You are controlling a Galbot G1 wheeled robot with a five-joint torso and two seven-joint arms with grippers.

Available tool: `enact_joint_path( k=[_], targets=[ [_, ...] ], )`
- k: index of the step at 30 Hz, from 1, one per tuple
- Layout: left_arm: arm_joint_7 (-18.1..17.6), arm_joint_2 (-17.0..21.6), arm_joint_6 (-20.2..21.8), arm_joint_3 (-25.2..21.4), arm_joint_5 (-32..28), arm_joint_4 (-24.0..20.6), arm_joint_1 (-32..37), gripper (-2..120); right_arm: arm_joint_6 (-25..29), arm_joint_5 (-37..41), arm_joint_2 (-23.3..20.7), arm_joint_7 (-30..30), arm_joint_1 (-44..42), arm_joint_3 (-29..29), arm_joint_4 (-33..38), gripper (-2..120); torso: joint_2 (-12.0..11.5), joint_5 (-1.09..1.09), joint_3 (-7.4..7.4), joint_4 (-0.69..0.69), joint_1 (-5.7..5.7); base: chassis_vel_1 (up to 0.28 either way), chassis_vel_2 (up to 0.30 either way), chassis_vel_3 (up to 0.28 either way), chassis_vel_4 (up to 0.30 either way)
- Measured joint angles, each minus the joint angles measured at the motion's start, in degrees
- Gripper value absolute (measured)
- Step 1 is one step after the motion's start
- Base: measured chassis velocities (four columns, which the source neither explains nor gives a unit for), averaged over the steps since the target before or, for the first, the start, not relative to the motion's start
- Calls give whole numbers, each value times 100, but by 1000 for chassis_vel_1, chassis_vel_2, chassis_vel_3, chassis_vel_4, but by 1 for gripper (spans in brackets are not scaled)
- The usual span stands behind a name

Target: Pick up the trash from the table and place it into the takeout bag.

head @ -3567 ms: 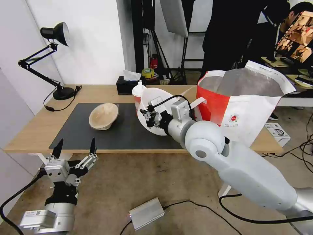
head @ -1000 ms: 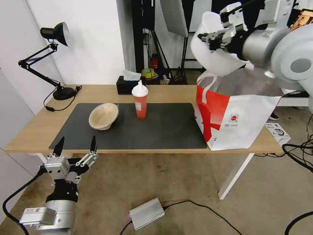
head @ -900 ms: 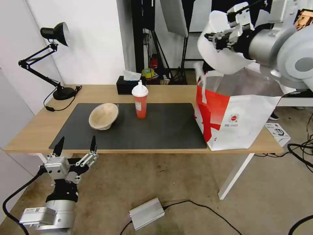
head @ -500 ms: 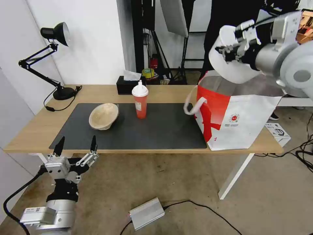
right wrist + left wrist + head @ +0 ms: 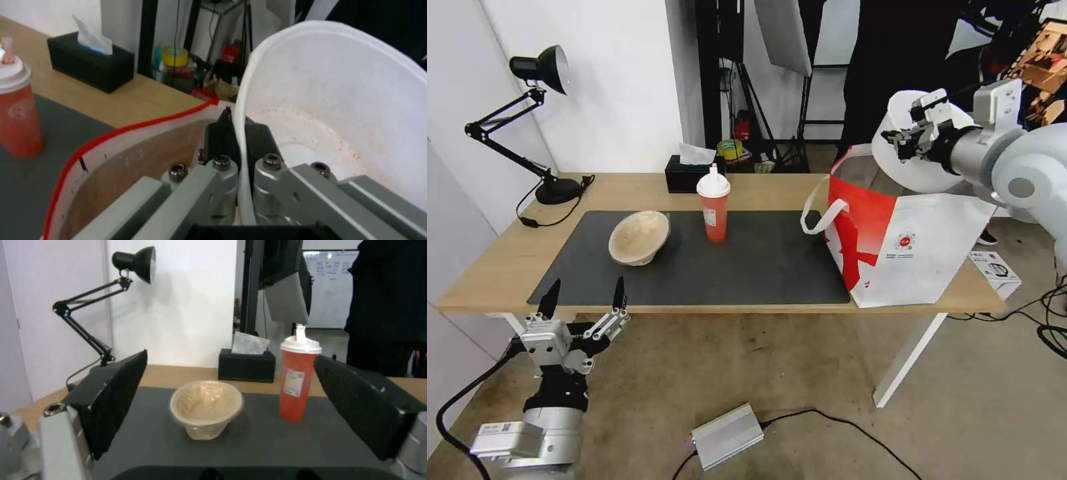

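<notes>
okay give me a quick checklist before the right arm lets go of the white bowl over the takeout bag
1. Right gripper clamped on the white bowl's rim: ok.
2. Bowl over the takeout bag's open mouth: ok.
3. Bowl fully below the bag's rim: not ok, it sits partly above it.
4. Bag upright on the table: ok.
5. Room inside the bag: cannot tell.
6. Left gripper open, raised before the table edge: ok.

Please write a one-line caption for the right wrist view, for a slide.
Right gripper pinching the rim of the white bowl above the open takeout bag.
</notes>
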Motion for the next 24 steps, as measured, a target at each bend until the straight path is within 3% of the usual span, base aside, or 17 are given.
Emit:
enact_joint_path(
  k=[24],
  targets=[
    [0,18,-12,-7,2,61,-41,100,4,-38,-23,-8,-372,112,58,0,0,0,0,0,0,0,0,0,0]
  ],
)
